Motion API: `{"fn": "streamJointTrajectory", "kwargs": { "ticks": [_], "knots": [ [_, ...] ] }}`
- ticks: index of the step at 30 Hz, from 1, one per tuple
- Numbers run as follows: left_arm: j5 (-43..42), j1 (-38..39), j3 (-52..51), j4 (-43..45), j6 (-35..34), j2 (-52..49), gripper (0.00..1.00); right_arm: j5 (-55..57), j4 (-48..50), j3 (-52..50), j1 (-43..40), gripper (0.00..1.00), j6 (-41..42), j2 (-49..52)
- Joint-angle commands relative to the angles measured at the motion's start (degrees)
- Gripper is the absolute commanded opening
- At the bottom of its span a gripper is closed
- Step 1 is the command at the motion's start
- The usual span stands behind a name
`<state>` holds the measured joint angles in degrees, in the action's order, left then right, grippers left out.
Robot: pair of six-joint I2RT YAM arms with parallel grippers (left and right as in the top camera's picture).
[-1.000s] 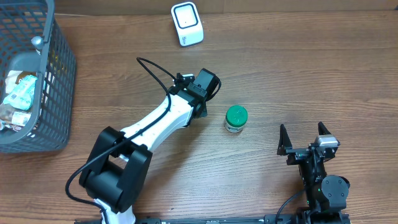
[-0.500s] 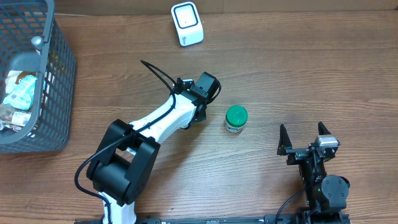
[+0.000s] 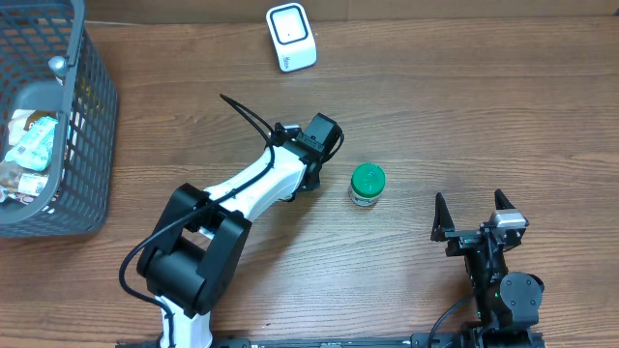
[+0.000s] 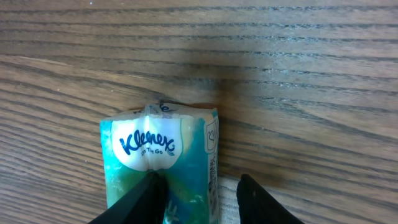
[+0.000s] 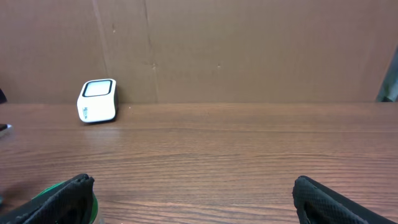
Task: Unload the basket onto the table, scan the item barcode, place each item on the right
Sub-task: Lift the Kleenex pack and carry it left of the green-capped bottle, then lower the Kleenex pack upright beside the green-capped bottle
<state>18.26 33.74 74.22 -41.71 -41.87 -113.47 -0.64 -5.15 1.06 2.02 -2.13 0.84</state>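
A teal and white Kleenex tissue pack [image 4: 163,163] lies flat on the wooden table in the left wrist view. My left gripper [image 4: 199,190] hangs right over it with its jaws apart. One finger [image 4: 146,199] overlaps the pack's middle, and the other finger [image 4: 255,199] stands clear of its right edge. In the overhead view the left gripper [image 3: 319,137] covers the pack. The white barcode scanner [image 3: 291,37] stands at the table's back edge. My right gripper [image 3: 474,208] rests wide open at the front right, holding nothing.
A green-lidded jar [image 3: 367,184] stands just right of the left gripper. A grey wire basket [image 3: 92,145] with several packaged goods sits at the far left. The scanner [image 5: 97,99] also shows against a cardboard wall in the right wrist view.
The left arm's lower links swung a little to the right while its gripper stayed over the same spot. The right arm has not moved.
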Motion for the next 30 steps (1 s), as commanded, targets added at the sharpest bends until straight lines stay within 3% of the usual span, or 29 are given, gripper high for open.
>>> {"fn": "streamJointTrajectory", "kwargs": {
  "ticks": [1, 6, 7, 15, 19, 25, 30],
  "knots": [
    [-1.3, 0.0, -0.6, -0.2, -0.8, -3.3, 0.41, -0.1, 0.3, -0.6, 0.3, 1.0, 0.2, -0.7],
    [-1.9, -0.1, -0.6, -0.2, -0.7, -3.4, 0.06, -0.1, 0.3, -0.6, 0.3, 1.0, 0.2, -0.7],
    [-2.1, -0.1, -0.6, -0.1, -0.6, -3.4, 0.04, -0.1, 0.3, -0.6, 0.3, 1.0, 0.2, -0.7],
    [-5.2, -1.2, 5.5, -3.8, 0.6, 0.7, 0.04, -0.1, 0.3, -0.6, 0.3, 1.0, 0.2, -0.7],
    [-11.6, -1.9, 8.8, -3.9, 5.0, 5.0, 0.04, -0.1, 0.3, -0.6, 0.3, 1.0, 0.2, -0.7],
    [-28.6, -4.7, 9.1, 0.9, 13.5, 7.0, 0.04, -0.1, 0.3, -0.6, 0.3, 1.0, 0.2, -0.7],
    [-49.4, -8.8, 7.9, 4.4, 20.8, 5.6, 0.04, -0.1, 0.3, -0.6, 0.3, 1.0, 0.2, -0.7]
  ]
}}
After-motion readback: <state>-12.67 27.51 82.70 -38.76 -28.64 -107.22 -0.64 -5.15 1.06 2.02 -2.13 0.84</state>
